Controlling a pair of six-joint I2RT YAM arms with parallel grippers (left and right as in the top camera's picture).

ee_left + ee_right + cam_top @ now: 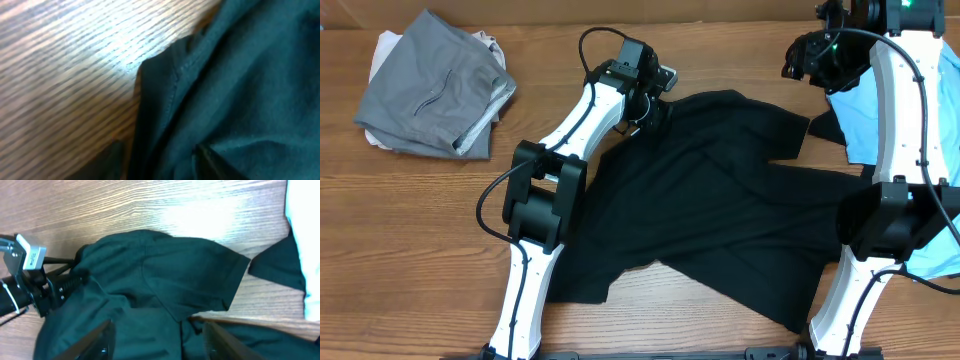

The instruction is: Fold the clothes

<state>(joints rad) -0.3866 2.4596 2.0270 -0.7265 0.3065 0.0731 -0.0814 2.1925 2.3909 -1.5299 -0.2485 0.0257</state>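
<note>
Grey clothes (435,85) lie in a folded pile at the table's (380,250) far left corner. The left gripper (657,112) sits low on the far hem of the black shirt (720,200), which sprawls from mid-table to the near edge; I cannot tell whether its jaws pinch cloth. The right gripper (157,345) hovers near the far right corner, partly open and empty, beside a light blue garment (880,110).

right wrist view | right gripper (159,339) hanging over the dark shirt (165,285), blurred fingers (97,340) standing apart, nothing between them | shirt lying spread on the wooden table (150,205), one sleeve (215,275) reaching rightward | left gripper (70,277) touching the shirt's left edge | pale cloth (302,225) showing at the right border
</note>
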